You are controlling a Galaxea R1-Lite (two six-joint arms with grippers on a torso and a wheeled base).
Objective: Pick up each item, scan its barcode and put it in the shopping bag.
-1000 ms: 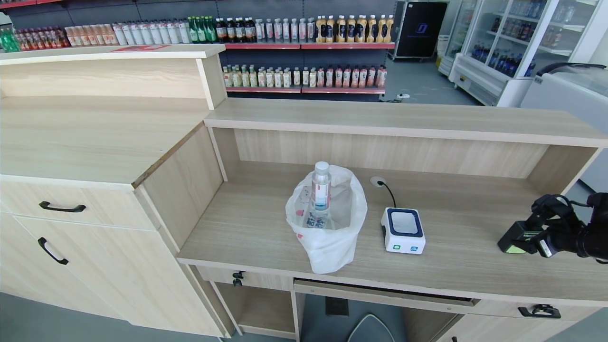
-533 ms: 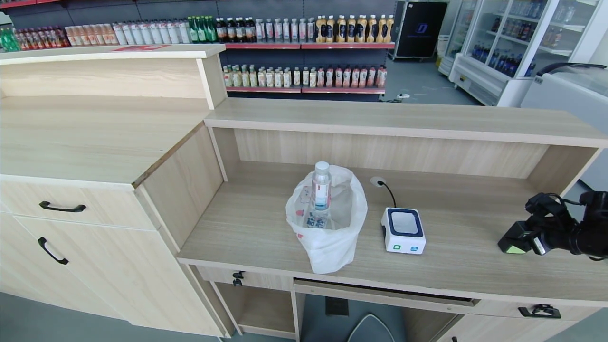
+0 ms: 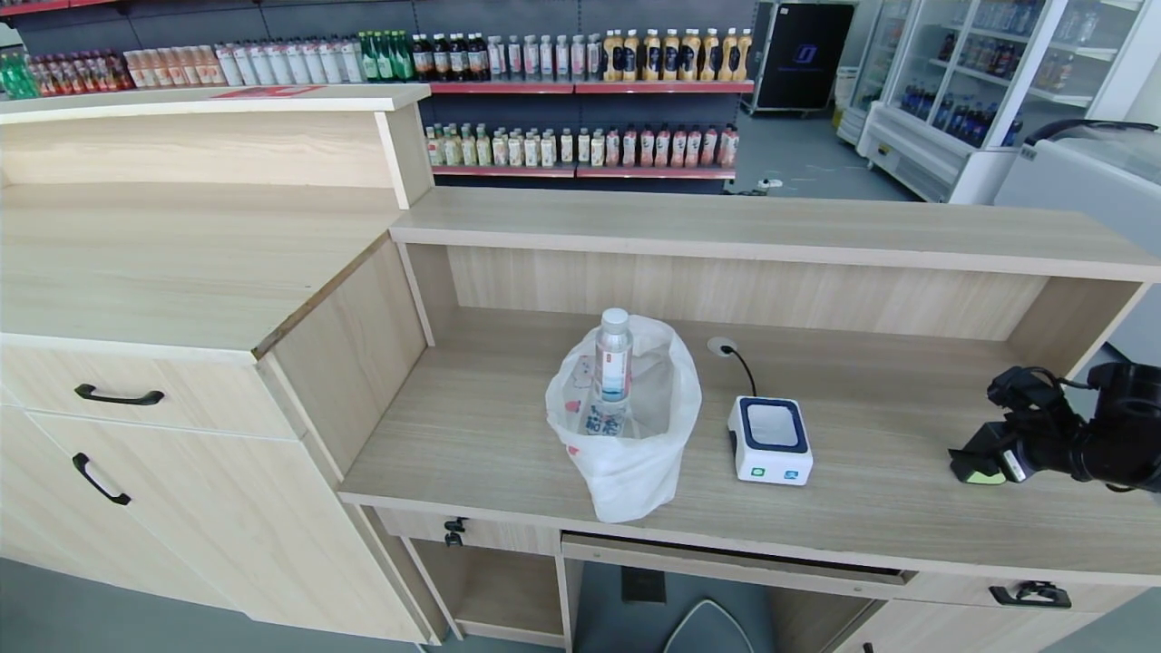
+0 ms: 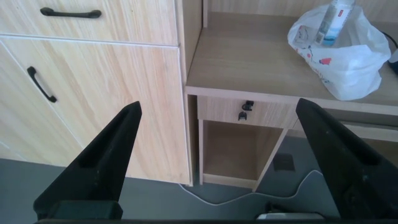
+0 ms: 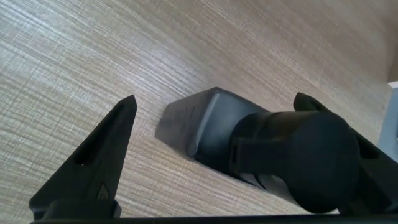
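Right pincer low over counter, jaws apart, left pincer spread wide, facing cabinet

The right arm is finished in black, and thin black cables are looped over its wrist. Matte black, wedge-shaped fingers are fitted to the left gripper. A small raised triangle is marked on one finger of the right gripper.

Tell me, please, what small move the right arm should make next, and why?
Probably ease the right claw onto the black item between its fingers and close it: it is open, well right of the scanner, and the bottle already stands in the bag.
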